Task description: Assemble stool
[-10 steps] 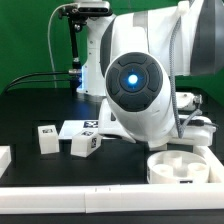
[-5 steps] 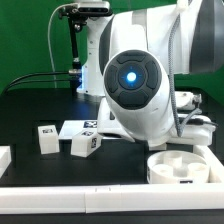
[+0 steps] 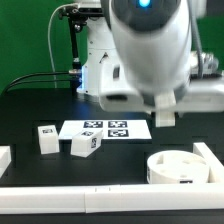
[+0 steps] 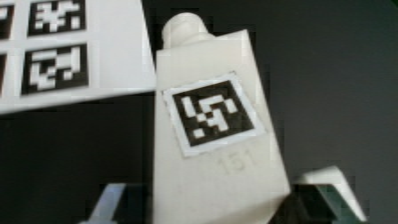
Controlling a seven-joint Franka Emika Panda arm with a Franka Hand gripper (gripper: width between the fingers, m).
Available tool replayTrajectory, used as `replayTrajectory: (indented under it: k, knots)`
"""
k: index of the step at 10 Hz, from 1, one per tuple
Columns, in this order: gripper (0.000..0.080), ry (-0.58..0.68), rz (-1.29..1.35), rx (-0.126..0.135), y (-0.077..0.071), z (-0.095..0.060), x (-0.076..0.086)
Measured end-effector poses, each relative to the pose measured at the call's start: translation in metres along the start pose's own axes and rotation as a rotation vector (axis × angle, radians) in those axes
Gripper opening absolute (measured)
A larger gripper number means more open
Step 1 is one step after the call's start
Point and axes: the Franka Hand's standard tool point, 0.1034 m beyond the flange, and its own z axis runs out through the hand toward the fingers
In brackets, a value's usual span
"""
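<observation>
Stool leg (image 4: 210, 120) clamped in the gripper (image 4: 217, 203)
In the wrist view the 2 fingers (image 4: 331, 197) press against opposite sides of the tagged leg, with the marker board (image 4: 54, 55) on the dark table (image 4: 329, 60) behind it. In the exterior view a 2nd leg (image 3: 46, 138) and a 3rd leg (image 3: 84, 143) stand by the board's end on the exterior view's left, and the seat disc (image 3: 184, 167) lies well apart on the exterior view's right, near the front rail (image 3: 100, 198)

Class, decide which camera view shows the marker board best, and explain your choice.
The exterior view: the marker board lies whole on the table, tags facing up. The wrist view catches only one corner of it, tags cropped by the frame, beside a tagged leg.
</observation>
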Motion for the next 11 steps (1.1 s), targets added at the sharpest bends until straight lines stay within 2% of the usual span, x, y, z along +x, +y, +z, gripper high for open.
replayTrajectory:
  k: [2,4,5,6,7,8,10,11]
  knots:
    - [0.0318,0.122,-0.003,0.008,-0.003,0.002,0.001]
    - [0.0318,0.260,-0.011,0.019,-0.008,-0.007,0.003]
    - [0.0318,0.293,-0.023,0.034,-0.012,-0.026,0.004]
    - [0.0318,0.376,-0.053,0.077,-0.014,-0.058,0.009]
    - [0.0318,0.462,-0.080,0.114,-0.013,-0.080,0.017]
    - [0.0318,0.574,-0.087,0.106,-0.015,-0.090,0.023]
    - [0.0318,0.659,-0.083,0.102,-0.014,-0.085,0.022]
    - [0.0318,0.727,-0.081,0.102,-0.014,-0.089,0.027]
